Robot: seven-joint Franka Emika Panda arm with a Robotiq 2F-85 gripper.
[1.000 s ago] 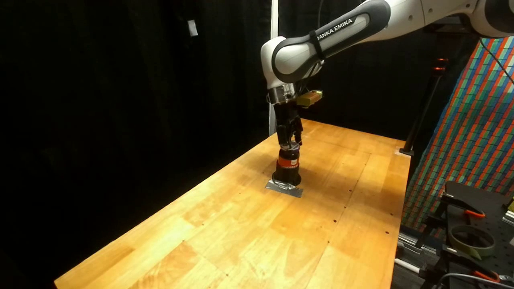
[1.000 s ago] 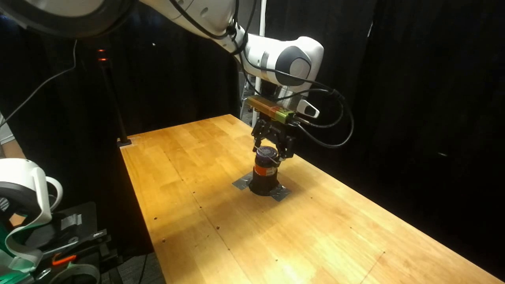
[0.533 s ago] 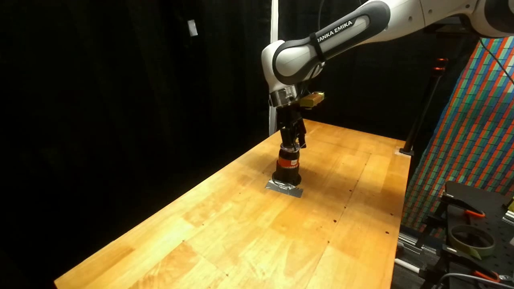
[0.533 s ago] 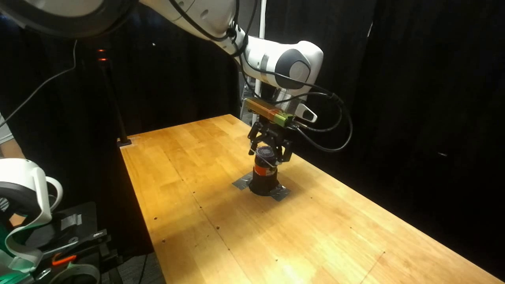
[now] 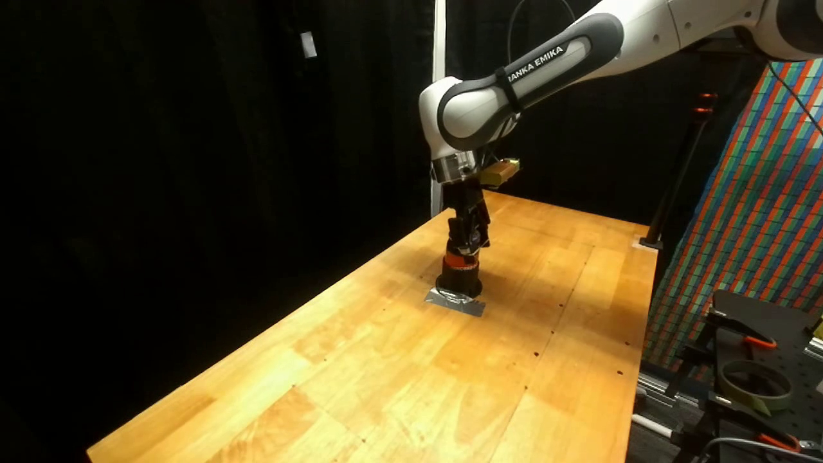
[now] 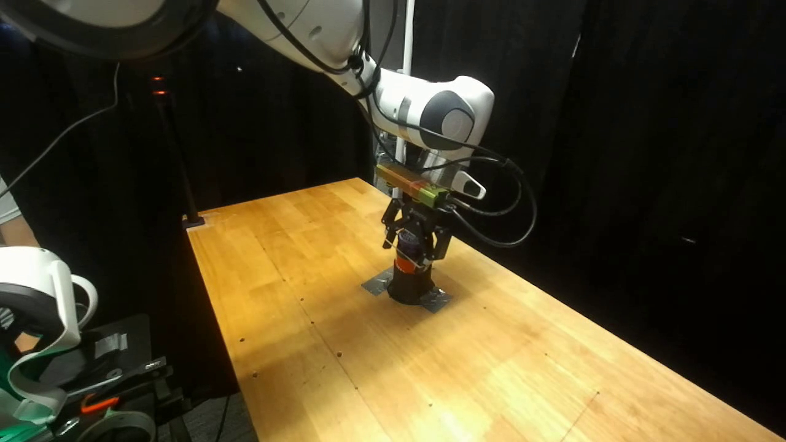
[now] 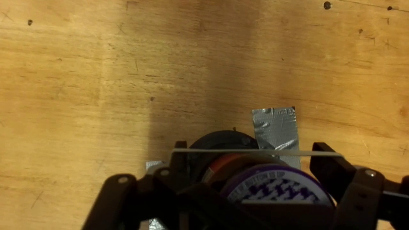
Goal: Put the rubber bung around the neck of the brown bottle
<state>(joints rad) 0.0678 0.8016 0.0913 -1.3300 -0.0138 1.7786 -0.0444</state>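
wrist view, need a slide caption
Pale band stretched across the open tool, with the brown bottle and grey tape in sight.

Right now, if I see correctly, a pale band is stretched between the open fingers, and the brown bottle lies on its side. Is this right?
Not quite: the brown bottle stands upright, as both exterior views show. The pale band is indeed stretched between the open fingers.

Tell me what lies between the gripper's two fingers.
In the wrist view, a thin pale band stretches straight between the fingers; the top of the brown bottle also shows between them.
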